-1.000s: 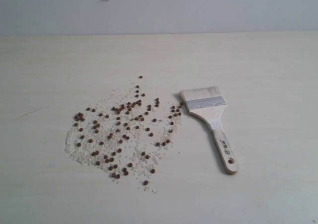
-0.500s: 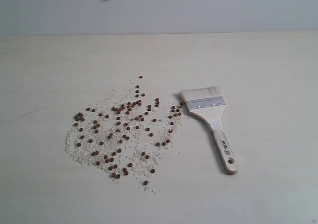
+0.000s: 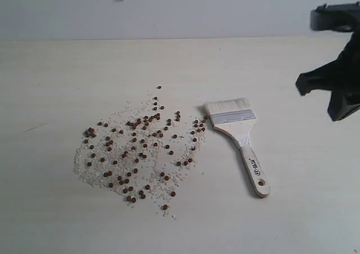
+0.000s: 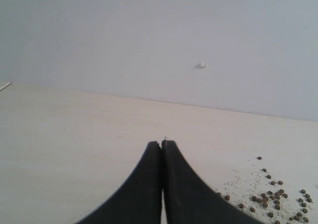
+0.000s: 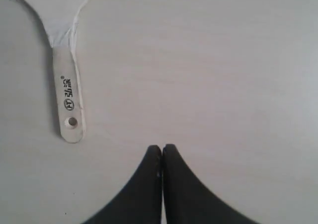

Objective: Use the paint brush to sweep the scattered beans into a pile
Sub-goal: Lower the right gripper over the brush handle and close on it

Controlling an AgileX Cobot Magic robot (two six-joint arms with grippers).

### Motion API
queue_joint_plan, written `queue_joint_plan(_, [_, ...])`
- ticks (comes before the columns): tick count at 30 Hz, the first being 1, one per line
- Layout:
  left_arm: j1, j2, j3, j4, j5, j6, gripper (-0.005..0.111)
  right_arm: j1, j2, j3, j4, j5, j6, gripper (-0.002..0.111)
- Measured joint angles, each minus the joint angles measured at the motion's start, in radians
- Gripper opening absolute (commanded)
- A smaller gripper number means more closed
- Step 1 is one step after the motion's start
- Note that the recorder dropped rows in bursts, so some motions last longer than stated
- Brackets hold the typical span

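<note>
**Beans scattered, paint brush lying free on the table**

Beans (image 3: 138,147), small and reddish-brown, lie spread loosely over the left-centre of the exterior frame. They are mixed into a wide patch of off-white grains (image 3: 93,172) on the pale table (image 3: 292,226). A few single beans trail toward the top of the patch.

The paint brush (image 3: 236,136) lies flat on the table just right of centre. Its cream bristles (image 3: 226,106) point toward the top of the frame. Below them sits the silver ferrule (image 3: 233,116), and the wooden handle (image 3: 253,166) runs down toward the lower right. The left corner of the bristles lies just beside the right edge of the bean patch. Nothing touches the brush.

The right arm (image 3: 336,79) shows as a dark shape at the upper right edge of the exterior frame, well apart from the brush. In its wrist view the right gripper (image 5: 162,147) has its two black fingers pressed together with nothing between them. The handle end, with its hole (image 5: 72,121) and printed mark, lies apart from the tips.

The left gripper (image 4: 162,143) is likewise closed and empty. It points toward the grey wall (image 4: 149,35), which bears a small white speck (image 4: 200,65). Some beans lie off to one side of it.
</note>
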Motion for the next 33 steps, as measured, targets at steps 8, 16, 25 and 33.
queue_joint_plan(8, [0.000, 0.000, 0.000, 0.000, 0.000, 0.000, 0.000, 0.199, 0.191, 0.010, -0.002, -0.128, 0.155, 0.000])
queue_joint_plan(16, [0.000, 0.000, 0.000, 0.000, 0.000, 0.000, 0.000, 0.288, 0.222, 0.020, 0.011, -0.205, 0.159, 0.060])
queue_joint_plan(25, [0.000, 0.000, 0.000, 0.000, 0.000, 0.000, 0.000, 0.288, 0.263, 0.160, -0.009, -0.388, 0.159, 0.065])
queue_joint_plan(33, [0.000, 0.000, 0.000, 0.000, 0.000, 0.000, 0.000, 0.288, 0.316, 0.160, -0.009, -0.417, 0.178, 0.065])
